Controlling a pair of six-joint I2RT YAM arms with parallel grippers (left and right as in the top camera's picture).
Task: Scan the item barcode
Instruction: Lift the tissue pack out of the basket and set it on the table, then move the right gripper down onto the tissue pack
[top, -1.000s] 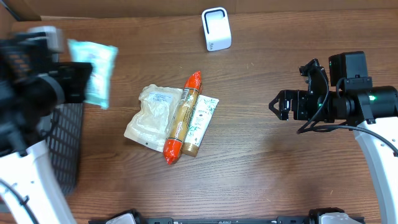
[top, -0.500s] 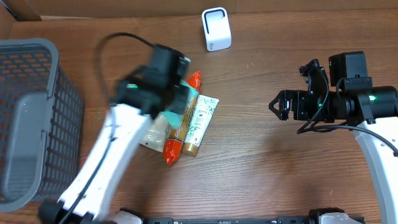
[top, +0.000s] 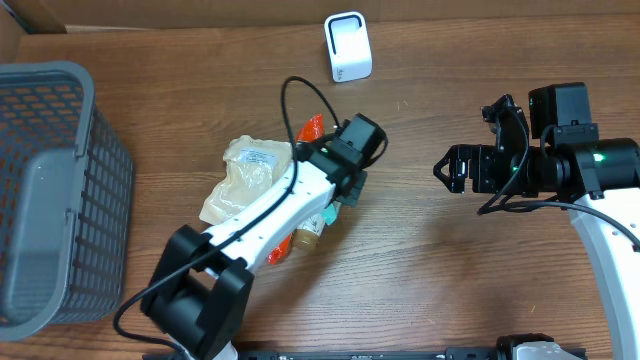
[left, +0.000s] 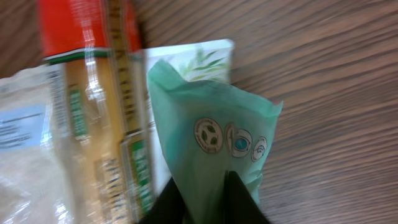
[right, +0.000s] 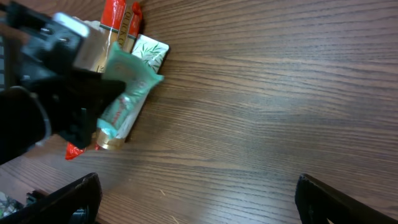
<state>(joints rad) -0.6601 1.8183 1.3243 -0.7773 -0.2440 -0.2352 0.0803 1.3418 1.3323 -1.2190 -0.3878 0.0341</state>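
A mint-green pouch (left: 211, 140) with small round logos sits between the two dark fingers of my left gripper (left: 205, 190), which is just starting to open. That gripper (top: 342, 188) hovers low over the right edge of a pile in the table's middle. The pile holds a beige pouch (top: 243, 178), a red-and-gold tube (top: 310, 130) and a white leaf-print tube (left: 199, 59). The right wrist view shows the green pouch (right: 129, 84) lying across the white tube. My right gripper (top: 448, 170) stands wide open and empty at the right. The white scanner (top: 348, 47) stands at the back.
A grey mesh basket (top: 55, 180) fills the left side of the table. The left arm (top: 250, 235) stretches diagonally from the front edge over the pile. Bare wood lies between the pile and the right gripper (right: 202, 205).
The left arm has swung from over the basket at the far left to the pile in the middle, carrying the green pouch. The right arm has not moved.
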